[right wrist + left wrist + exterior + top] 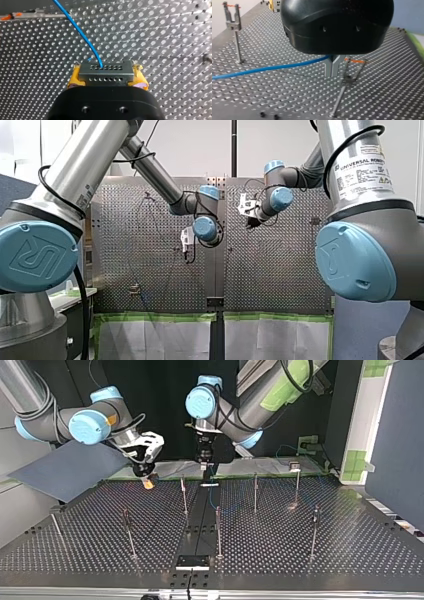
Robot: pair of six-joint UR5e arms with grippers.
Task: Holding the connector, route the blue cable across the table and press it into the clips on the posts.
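Clamping connector (106, 73) w/ R jaws; L jaws pinched on blue cable (274, 67).

Front view high behind my left arm (75, 165) and my right arm (362, 175), looking far over the counter (280, 275), top view low across it, facing back, wrist views close behind their own fingers (329, 68), both showing the blue cable (274, 67)

Left pincer (332, 72) clamped; right pincer (107, 76) clamped (yellow pads).
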